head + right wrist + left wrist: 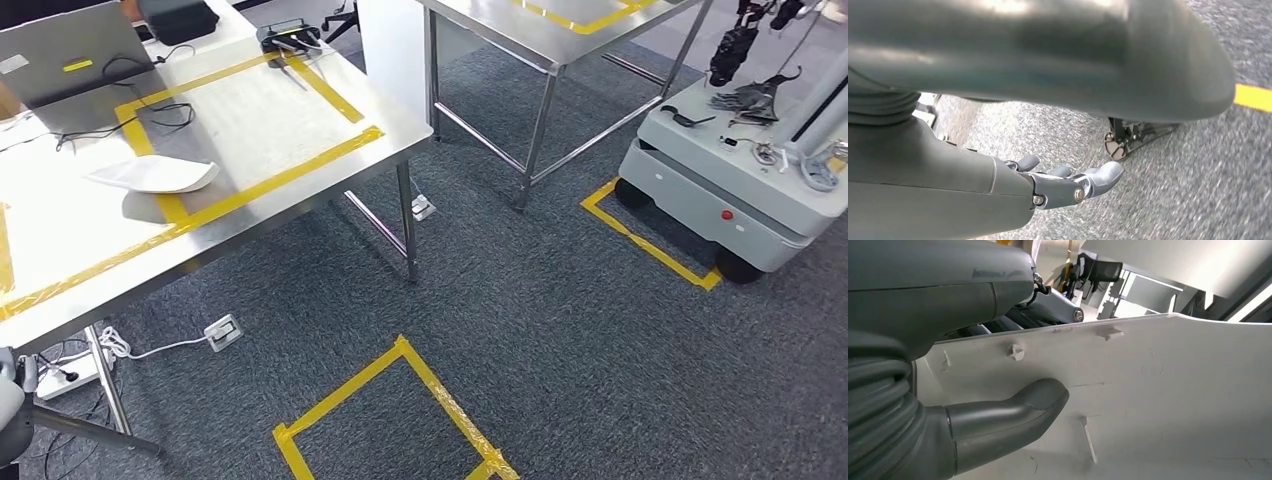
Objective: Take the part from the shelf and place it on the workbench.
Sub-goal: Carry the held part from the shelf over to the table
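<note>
In the left wrist view my left hand [998, 417] grips a large white plastic part [1173, 390]; the thick thumb presses on its inner face and dark fingers lie behind its edge. My right hand [1068, 182] hangs over the grey carpet with its fingers stretched out and nothing in it. The steel workbench [280, 110], marked with yellow tape, stands at the left of the head view. Another white curved part [152, 175] lies on it, across a line of the tape.
A laptop [65, 60] with cables and a black device [290, 38] sit at the back of the workbench. A second steel table [540, 35] stands behind. A grey wheeled cart [730, 170] carrying dark parts is at the right. A yellow tape square [400, 420] marks the carpet.
</note>
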Controlling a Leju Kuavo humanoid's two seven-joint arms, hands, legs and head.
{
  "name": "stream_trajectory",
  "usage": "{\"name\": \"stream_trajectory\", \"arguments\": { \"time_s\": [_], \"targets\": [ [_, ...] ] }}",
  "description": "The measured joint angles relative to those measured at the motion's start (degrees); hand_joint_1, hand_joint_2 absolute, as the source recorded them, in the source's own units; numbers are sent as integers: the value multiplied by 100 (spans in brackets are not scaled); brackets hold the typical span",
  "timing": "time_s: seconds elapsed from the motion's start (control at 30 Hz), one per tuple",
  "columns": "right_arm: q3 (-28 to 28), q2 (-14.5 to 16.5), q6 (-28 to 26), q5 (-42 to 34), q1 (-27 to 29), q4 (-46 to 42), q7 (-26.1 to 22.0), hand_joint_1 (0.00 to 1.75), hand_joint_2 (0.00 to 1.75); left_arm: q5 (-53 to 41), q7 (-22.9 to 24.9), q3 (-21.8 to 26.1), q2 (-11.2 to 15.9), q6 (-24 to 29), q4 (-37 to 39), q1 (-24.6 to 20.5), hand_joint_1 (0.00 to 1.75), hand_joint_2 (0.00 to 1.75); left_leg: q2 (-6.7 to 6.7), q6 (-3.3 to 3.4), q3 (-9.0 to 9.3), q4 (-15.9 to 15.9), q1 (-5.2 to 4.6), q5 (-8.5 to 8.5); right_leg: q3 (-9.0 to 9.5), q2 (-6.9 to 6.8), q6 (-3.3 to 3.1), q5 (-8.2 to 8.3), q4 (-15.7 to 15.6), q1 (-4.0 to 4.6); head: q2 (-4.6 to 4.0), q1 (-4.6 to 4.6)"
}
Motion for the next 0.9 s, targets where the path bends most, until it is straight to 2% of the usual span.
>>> {"name": "stream_trajectory", "arguments": {
  "time_s": [0.03,0.07,0.1,0.17,0.2,0.23,0.3,0.33,0.37,0.4,0.43,0.47,0.53,0.57,0.6,0.67,0.7,0.73,0.77,0.8,0.83,0.87,0.9],
  "targets": [
    [1,15,1,30,0,1,10,0,0,18,-13,0,46,-3,20,-1,175,175,110,32,195,-341,-14,103,2,-63,21,-18,22,10,0,2],
    [4,27,2,61,0,2,19,0,0,37,-26,0,88,-8,45,0,175,175,182,70,307,-552,-29,154,7,-120,49,-29,38,19,1,5],
    [9,38,6,91,-2,3,28,0,0,54,-36,0,122,-14,71,6,175,175,199,108,324,-626,-45,159,17,-176,78,-34,42,28,1,8],
    [35,61,23,148,-10,4,35,0,0,73,-52,-1,174,-25,121,38,175,175,66,166,307,-639,-43,200,47,-264,145,-38,29,28,1,9],
    [52,70,39,176,-15,4,33,0,0,76,-66,-1,192,-28,135,56,175,175,4,196,305,-656,-27,220,49,-183,186,-72,55,18,1,10],
    [71,79,58,201,-15,4,25,0,0,73,-77,-1,201,-30,142,65,175,175,-57,231,313,-674,-5,246,9,-11,224,-168,171,6,1,12],
    [94,89,100,228,-4,5,-10,0,0,49,-89,-17,197,-23,142,72,175,175,-182,280,293,-692,27,289,-244,407,278,-520,758,-20,1,17],
    [99,92,117,225,5,5,-44,0,0,36,-86,-32,193,-13,142,73,175,175,-254,293,271,-687,30,303,-432,512,287,-711,1159,-27,1,17],
    [100,92,130,212,12,5,-87,0,0,24,-84,-48,190,4,142,78,175,175,-333,294,251,-680,30,312,-592,544,291,-825,1487,-31,1,17],
    [100,92,146,193,16,4,-141,0,0,19,-84,-61,190,25,142,81,175,175,-418,289,236,-673,33,321,-675,553,291,-830,1644,-35,1,17],
    [100,92,168,176,18,4,-196,0,0,14,-84,-70,190,48,141,82,175,175,-506,279,226,-664,38,329,-640,564,288,-711,1553,-41,1,17],
    [100,92,192,163,16,4,-244,0,0,11,-85,-80,190,70,139,79,175,175,-593,265,221,-657,47,335,-496,602,284,-509,1245,-51,1,17],
    [100,92,231,149,9,4,-302,0,0,6,-89,-100,191,93,127,73,175,175,-755,211,206,-641,61,347,-110,846,278,-152,415,-79,1,17],
    [100,92,240,145,4,4,-310,0,0,5,-90,-110,191,97,119,69,175,175,-823,171,187,-638,60,358,8,942,272,-70,150,-88,1,16],
    [101,92,245,145,-3,4,-312,0,0,4,-91,-120,192,98,109,67,175,175,-889,125,164,-643,62,374,56,997,261,-52,24,-83,1,16],
    [102,93,259,164,-20,4,-307,0,0,4,-94,-137,193,98,91,86,175,175,-1020,30,112,-688,72,423,54,879,201,-33,1,-71,1,14],
    [108,93,258,194,-27,4,-290,0,0,-16,-101,-143,189,98,78,113,175,175,-1000,-1,88,-687,76,427,56,806,157,-11,-23,-72,1,13],
    [119,92,243,234,-28,4,-268,0,0,-60,-115,-146,182,97,62,136,175,175,-877,-22,37,-617,66,372,60,728,109,12,-50,-80,1,2],
    [134,91,216,274,-23,4,-241,0,0,-132,-139,-157,167,96,44,149,175,175,-693,-34,-54,-434,53,246,60,651,70,31,-76,-87,1,-12],
    [153,84,178,298,-15,4,-228,0,0,-228,-181,-177,142,94,25,157,175,175,-468,-36,-191,-119,42,54,54,576,43,39,-85,-74,1,-23],
    [166,71,146,278,-5,4,-250,0,0,-329,-236,-204,110,93,8,159,175,175,-308,-43,-359,271,34,-161,46,507,27,39,-85,-58,1,-34],
    [173,52,132,224,2,4,-296,0,0,-424,-300,-230,74,90,-6,169,175,175,-235,-48,-502,632,35,-325,37,442,22,38,-82,-43,1,-36],
    [176,25,127,159,4,4,-350,0,0,-498,-375,-249,35,79,-22,186,175,175,-207,-47,-569,853,36,-395,31,383,19,36,-77,-31,1,-36]
  ]
}}
